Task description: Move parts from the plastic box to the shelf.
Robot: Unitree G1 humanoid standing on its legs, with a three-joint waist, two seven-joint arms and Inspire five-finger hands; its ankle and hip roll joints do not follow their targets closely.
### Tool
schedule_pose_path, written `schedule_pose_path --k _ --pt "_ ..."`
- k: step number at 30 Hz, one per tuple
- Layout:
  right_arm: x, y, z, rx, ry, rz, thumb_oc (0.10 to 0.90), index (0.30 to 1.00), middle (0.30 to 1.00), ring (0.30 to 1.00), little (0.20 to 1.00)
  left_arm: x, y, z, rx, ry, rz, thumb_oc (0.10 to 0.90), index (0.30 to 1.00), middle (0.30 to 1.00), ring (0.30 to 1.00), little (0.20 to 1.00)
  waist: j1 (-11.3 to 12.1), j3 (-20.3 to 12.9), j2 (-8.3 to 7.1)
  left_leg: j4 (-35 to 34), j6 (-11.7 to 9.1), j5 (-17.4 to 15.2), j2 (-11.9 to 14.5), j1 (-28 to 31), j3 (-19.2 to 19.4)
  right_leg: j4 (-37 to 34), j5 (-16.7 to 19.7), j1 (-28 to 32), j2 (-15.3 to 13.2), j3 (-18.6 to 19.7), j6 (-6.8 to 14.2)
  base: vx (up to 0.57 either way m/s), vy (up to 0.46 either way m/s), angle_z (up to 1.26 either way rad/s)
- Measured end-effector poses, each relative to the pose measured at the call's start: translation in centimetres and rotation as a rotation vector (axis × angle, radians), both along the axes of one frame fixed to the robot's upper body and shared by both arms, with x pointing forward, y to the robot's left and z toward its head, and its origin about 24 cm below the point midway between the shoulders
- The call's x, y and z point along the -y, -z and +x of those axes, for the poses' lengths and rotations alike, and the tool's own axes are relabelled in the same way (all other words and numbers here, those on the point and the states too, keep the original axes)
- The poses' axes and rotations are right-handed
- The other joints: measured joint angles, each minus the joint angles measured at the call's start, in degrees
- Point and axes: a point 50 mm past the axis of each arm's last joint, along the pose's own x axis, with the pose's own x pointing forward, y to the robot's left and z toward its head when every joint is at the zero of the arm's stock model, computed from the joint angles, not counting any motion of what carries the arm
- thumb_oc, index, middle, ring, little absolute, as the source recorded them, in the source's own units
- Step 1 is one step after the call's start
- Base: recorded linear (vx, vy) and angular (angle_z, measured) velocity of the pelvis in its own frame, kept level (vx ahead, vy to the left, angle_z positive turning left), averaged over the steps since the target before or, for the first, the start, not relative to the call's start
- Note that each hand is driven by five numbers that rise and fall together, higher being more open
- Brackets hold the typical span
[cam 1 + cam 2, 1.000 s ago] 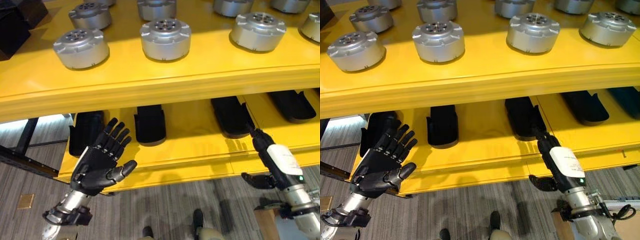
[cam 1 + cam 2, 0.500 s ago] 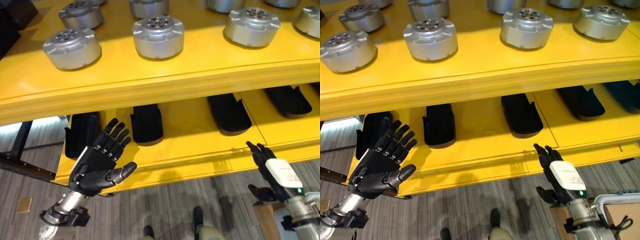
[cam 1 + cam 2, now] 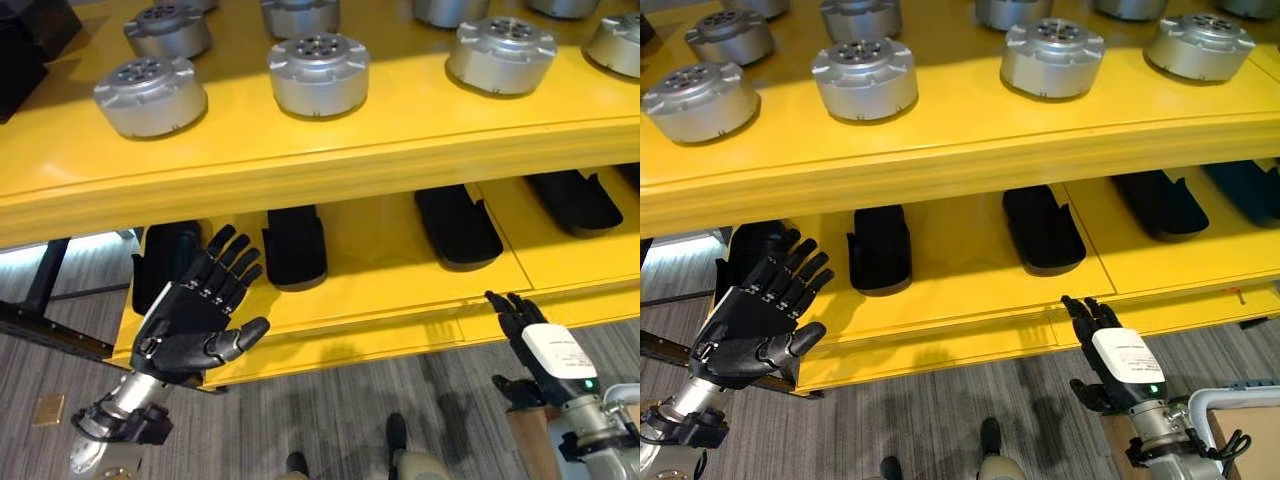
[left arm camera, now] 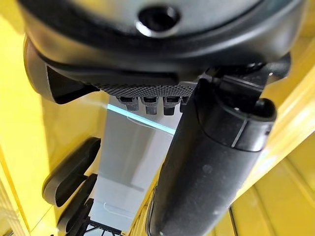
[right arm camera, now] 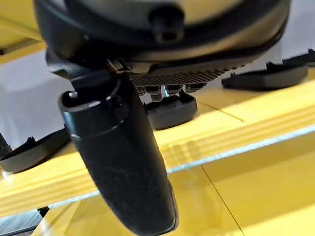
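Shelf (image 3: 300, 160), yellow, two tiers. On the upper tier, round silver parts (image 3: 320, 75) are set out in spaced rows, each standing flat on its base and apart from its neighbours; the spacing is judged to be kept so that each can be gripped around its rim. On the lower tier, black parts (image 3: 295, 245) are laid lengthwise in a row, front ends toward the shelf's edge, well apart from one another, presumably for the same reason.

Left hand (image 3: 190, 320): held up in front of the lower tier's left end, palm toward the camera, fingers straight and fanned, thumb stuck out sideways. Nothing is held. In the left wrist view the thumb is seen stretched out with no part against the palm. It is judged to be parked out of the way, not engaged in placing.

Right hand (image 3: 1110, 350): positioned low, at the front edge of the lower tier, just in front of one black part (image 3: 1043, 228) and not touching it. Fingers are extended flat toward the shelf, back of the hand up, nothing pinched or carried. The right wrist view shows the thumb straight over bare yellow surface.

Plastic box: not identified with confidence; a pale rim (image 3: 1230, 400) is seen at the lower right corner beside the right arm and may belong to it.

Task state, as judged: both hands are empty, so a further part would have to be fetched from the box.
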Motion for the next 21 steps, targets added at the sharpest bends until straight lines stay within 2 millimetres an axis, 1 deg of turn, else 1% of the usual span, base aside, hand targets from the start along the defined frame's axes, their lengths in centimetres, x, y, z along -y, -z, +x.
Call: schedule_pose_path --k 6,7,10,11,13,14,21 --pt "0.0 -0.9 1.3 0.061 0.013 -0.011 0.900 1.000 1.000 1.000 1.000 0.0 0.1 -0.1 -0.005 -0.001 0.000 0.900 1.000 1.000 1.000 1.000 0.2 0.0 0.18 0.0 0.0 0.0 0.0 0.0 -0.2 0.0 0.0 0.1 0.0 -0.2 0.0 0.00 -0.001 0.01" --pt "0.1 -1.2 1.5 0.080 0.016 -0.012 0.900 1.000 1.000 1.000 1.000 0.0 0.1 -0.1 -0.006 -0.001 0.000 0.900 1.000 1.000 1.000 1.000 0.1 0.1 0.51 0.0 -0.1 0.0 0.0 0.0 -0.6 0.0 0.0 0.4 -0.1 -0.6 0.1 0.01 -0.006 0.12" --pt "0.2 -1.3 1.7 0.085 0.026 -0.017 0.900 1.000 1.000 1.000 1.000 0.0 0.1 -0.1 -0.006 0.000 0.000 0.900 1.000 1.000 1.000 1.000 0.1 0.0 0.86 0.0 -0.1 0.0 0.0 0.0 -1.0 0.0 -0.2 0.6 -0.1 -0.9 0.1 0.00 -0.001 0.08" --pt "0.3 -1.4 1.9 0.090 0.027 -0.022 0.900 1.000 1.000 1.000 1.000 0.0 0.1 -0.1 -0.005 0.000 -0.001 0.900 1.000 1.000 1.000 1.000 0.9 0.1 1.31 0.0 -0.1 0.1 -0.1 0.0 -1.0 0.0 -0.2 0.6 -0.2 -1.3 0.1 0.00 0.000 0.00" --pt "0.2 -1.5 2.0 0.091 0.025 -0.021 0.900 1.000 1.000 1.000 1.000 0.0 0.1 0.0 -0.004 0.001 -0.001 0.900 1.000 1.000 1.000 1.000 1.4 0.2 1.63 0.0 -0.1 0.0 -0.1 -0.1 -1.1 0.1 -0.2 0.6 -0.2 -1.3 0.1 0.01 0.005 0.02" --pt "0.2 -1.5 2.4 0.079 0.010 -0.020 0.900 1.000 1.000 1.000 1.000 0.0 0.1 0.0 -0.004 0.000 -0.001 0.900 1.000 1.000 1.000 1.000 1.5 0.2 1.73 0.1 -0.1 0.1 -0.1 -0.1 -1.2 0.4 -0.3 0.6 -0.3 -1.4 0.1 0.01 0.011 0.04" --pt "0.5 -1.4 2.5 0.039 0.001 -0.039 0.900 1.000 1.000 1.000 1.000 0.0 0.1 0.0 -0.004 0.000 -0.001 0.900 1.000 1.000 1.000 1.000 1.5 0.2 1.74 0.0 -0.1 0.0 -0.3 -0.2 -1.3 0.4 -0.3 0.6 -0.5 -1.5 0.2 0.00 0.002 0.01"
